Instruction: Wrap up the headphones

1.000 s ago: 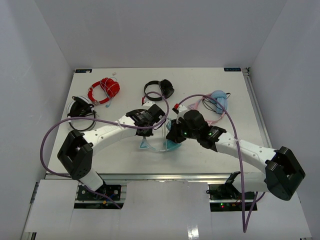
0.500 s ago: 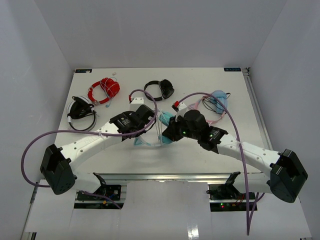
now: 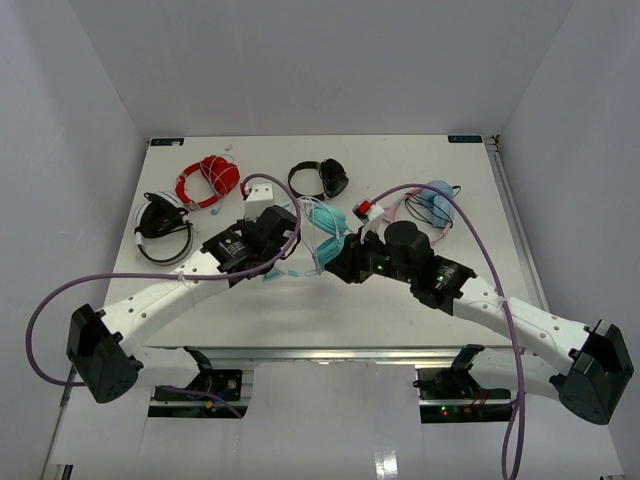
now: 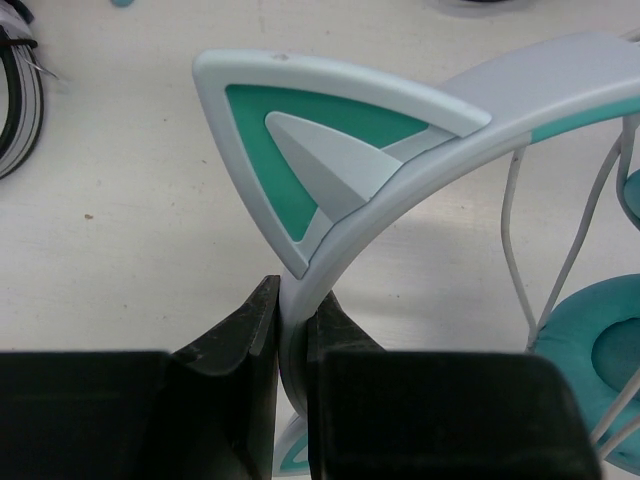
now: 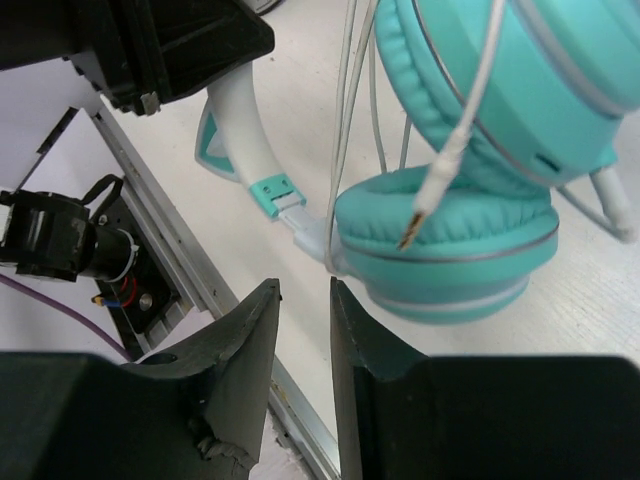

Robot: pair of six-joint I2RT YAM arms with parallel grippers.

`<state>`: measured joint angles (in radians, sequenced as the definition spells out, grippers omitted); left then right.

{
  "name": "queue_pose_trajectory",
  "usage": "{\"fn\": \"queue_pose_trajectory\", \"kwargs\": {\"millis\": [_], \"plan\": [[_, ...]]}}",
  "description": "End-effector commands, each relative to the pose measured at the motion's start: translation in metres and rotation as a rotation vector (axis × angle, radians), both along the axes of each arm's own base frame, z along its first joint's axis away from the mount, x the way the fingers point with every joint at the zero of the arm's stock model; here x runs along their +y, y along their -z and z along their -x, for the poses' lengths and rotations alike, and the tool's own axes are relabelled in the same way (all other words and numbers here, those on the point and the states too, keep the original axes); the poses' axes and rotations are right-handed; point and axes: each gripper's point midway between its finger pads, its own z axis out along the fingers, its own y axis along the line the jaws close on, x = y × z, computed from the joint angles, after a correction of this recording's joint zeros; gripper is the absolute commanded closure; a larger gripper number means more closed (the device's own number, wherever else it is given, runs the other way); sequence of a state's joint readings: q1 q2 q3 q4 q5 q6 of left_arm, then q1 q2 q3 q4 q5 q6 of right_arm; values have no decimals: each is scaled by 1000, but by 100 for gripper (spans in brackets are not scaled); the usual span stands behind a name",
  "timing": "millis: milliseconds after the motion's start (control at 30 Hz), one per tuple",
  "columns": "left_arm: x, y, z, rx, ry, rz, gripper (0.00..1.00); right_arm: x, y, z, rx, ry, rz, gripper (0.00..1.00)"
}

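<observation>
Above the white table [image 3: 480, 200], the teal headphones [image 3: 325, 225] are held up at the middle, between the two arms. The left tool [image 4: 295, 320] is clamped on the white headband [image 4: 400, 200], just below a cat ear. The right tool [image 5: 303, 300] is near the lower cup, its fingers narrowly parted with nothing visible between them. The thin white cable [image 5: 345, 130] hangs beside the cups, its plug [image 5: 425, 205] dangling.

Teal headphones [image 3: 322, 238] with white cat-eared headband [image 4: 420, 160], padded cups [image 5: 450, 235] stacked together, thin white cable [image 5: 470, 130] dangling loose.
</observation>
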<state>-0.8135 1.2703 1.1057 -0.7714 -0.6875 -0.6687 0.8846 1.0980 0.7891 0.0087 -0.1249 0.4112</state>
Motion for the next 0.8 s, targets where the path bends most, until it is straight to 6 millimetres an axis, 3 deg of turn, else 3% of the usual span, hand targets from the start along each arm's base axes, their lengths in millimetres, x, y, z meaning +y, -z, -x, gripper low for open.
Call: {"fn": "queue_pose_trajectory", "kwargs": {"millis": [0, 200, 400, 500, 567, 633, 767], "plan": [[1, -53, -14, -172, -48, 117, 100, -8, -17, 11, -43, -29, -19, 62], [4, -61, -13, -192, -34, 108, 100, -31, -25, 25, -75, -30, 5, 59], [6, -59, -10, -187, -9, 88, 100, -58, -68, 29, -183, 45, -68, 66], [7, -55, -9, -180, -2, 74, 100, -70, -100, 16, -270, 135, -99, 68], [7, -53, -8, -174, 7, 70, 100, -70, -110, 8, -305, 153, -79, 69], [6, -52, -7, -169, 17, 73, 100, -65, -132, -1, -364, 153, -63, 69], [2, -45, -5, -152, 41, 74, 100, -45, -130, -25, -371, 149, 31, 68]]}}
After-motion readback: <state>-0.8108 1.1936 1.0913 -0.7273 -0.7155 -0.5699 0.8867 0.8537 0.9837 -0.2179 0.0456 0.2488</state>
